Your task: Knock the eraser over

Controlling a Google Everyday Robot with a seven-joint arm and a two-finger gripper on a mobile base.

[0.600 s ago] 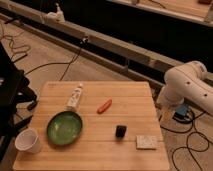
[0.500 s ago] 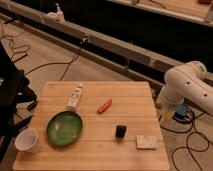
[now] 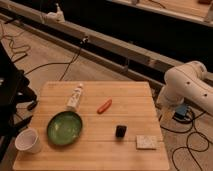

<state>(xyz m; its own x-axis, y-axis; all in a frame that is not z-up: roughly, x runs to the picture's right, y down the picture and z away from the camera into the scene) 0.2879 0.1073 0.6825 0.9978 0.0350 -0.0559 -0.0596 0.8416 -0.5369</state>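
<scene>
**Surface.** A wooden surface [image 3: 135, 97] is seen from above and in front. Six items are carried on it.

**Task item.** The eraser [image 3: 120, 131], a small black block, is located in the near right part of the surface. It is set apart from all other items. Whether it stands on end or lies flat cannot be told.

**Neighbouring items.**
- A pale speckled square pad [image 3: 146, 142] lies flat just to the right of the eraser and slightly nearer the front edge, not touching it.
- An orange-red stick [image 3: 104, 106] lies at a slant beyond the eraser and to its left, near the middle of the surface.
- A green plate [image 3: 64, 128] is placed to the left of the eraser, well apart from it.
- A white cup [image 3: 28, 141] stands upright at the near left corner, just beside the plate.
- A white bottle [image 3: 75, 96] lies on its side beyond the plate, close to its far rim.

**Robot.** A white arm [image 3: 187, 87] is observed off the surface, beyond its right edge and well apart from the eraser. The claw cannot be made out in this view, so its opening and any hold cannot be told. No part of the arm is over the surface.

**Surroundings.** Dark cables [image 3: 47, 65] are seen on the floor behind the surface, and a blue object [image 3: 181, 112] lies on the floor below the arm.
</scene>
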